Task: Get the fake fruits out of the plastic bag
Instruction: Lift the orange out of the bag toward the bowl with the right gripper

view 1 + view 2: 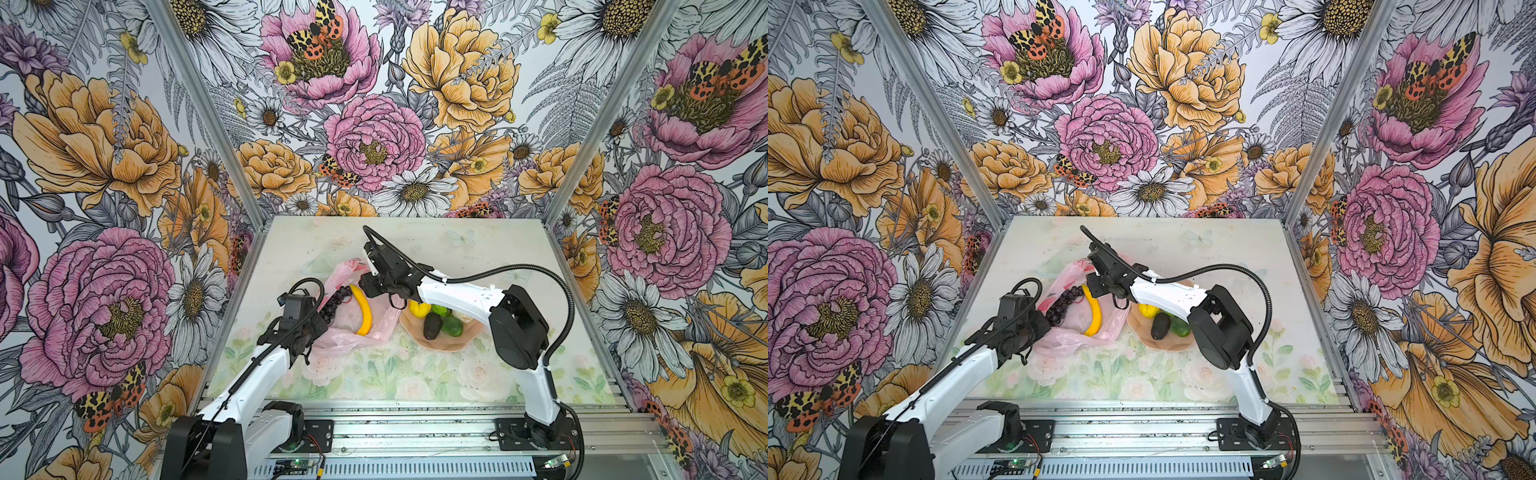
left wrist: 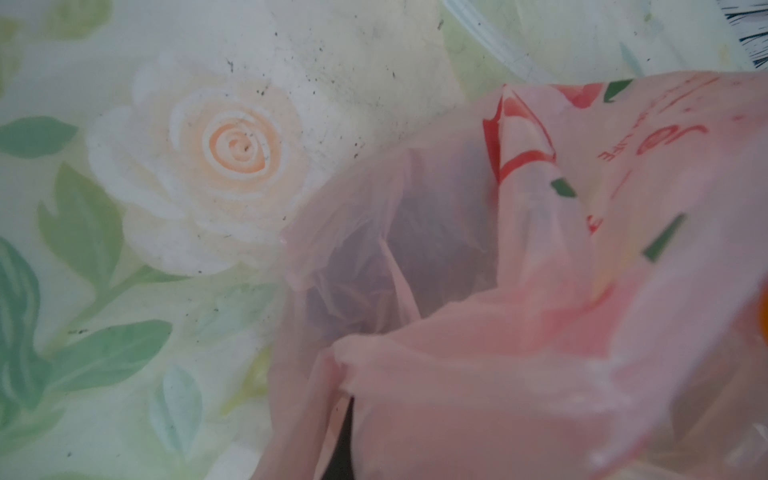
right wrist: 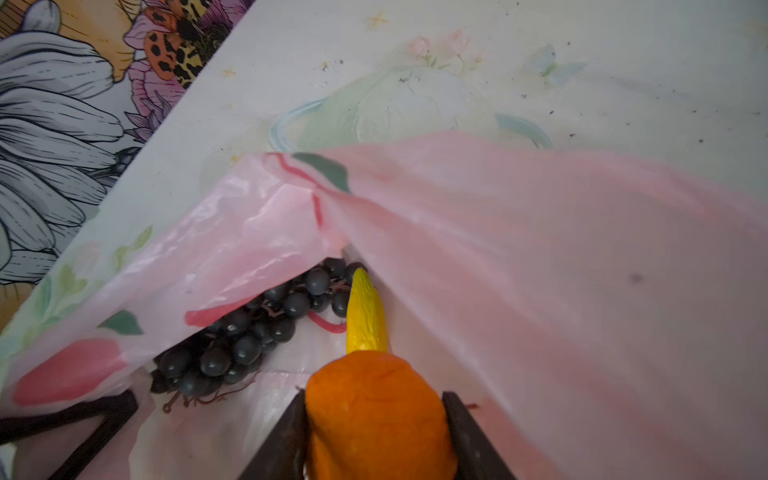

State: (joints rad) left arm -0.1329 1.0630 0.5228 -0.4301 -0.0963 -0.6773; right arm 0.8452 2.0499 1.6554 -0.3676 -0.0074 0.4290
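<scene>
The pale-pink plastic bag (image 1: 353,334) (image 1: 1069,338) lies left of centre, its mouth spread wide. On its open film lie a yellow banana (image 1: 364,309) (image 1: 1094,313) and a black grape bunch (image 1: 334,301) (image 3: 245,332). My right gripper (image 3: 374,411) is inside the bag mouth, shut on an orange (image 3: 376,395), just short of the banana's tip (image 3: 365,316). In both top views the right gripper (image 1: 370,286) hides the orange. My left gripper (image 1: 322,328) is shut on the bag's near-left edge. In the left wrist view the pink film (image 2: 478,374) covers its jaws.
A peach petal-edged bowl (image 1: 440,345) (image 1: 1169,347) stands right of the bag. It holds a lemon (image 1: 419,308), a dark avocado (image 1: 432,326) and green limes (image 1: 452,327). The right forearm passes over its far rim. Flowered walls close in three sides.
</scene>
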